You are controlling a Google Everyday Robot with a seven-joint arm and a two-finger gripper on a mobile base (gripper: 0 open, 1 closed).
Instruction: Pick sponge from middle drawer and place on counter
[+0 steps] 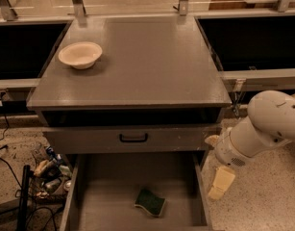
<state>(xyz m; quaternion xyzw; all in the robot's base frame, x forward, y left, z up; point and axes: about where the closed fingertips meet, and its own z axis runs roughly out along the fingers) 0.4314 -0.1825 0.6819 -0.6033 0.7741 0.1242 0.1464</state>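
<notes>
The dark green sponge [150, 201] lies flat on the grey floor of the open middle drawer [106, 196], near its front centre. The grey counter [152, 57] sits above, with a cream bowl [80, 55] at its left. My gripper [217, 161] hangs to the right of the drawer, outside its right wall and above the speckled floor. Its two cream fingers [222, 182] are spread apart and hold nothing. It is well to the right of the sponge and not touching it.
A shut upper drawer front with a black handle [133, 138] sits just above the open drawer. Black recessed bays [252, 37] flank the counter. Cables and clutter [43, 174] lie on the floor at the left. My white arm [267, 124] fills the right side.
</notes>
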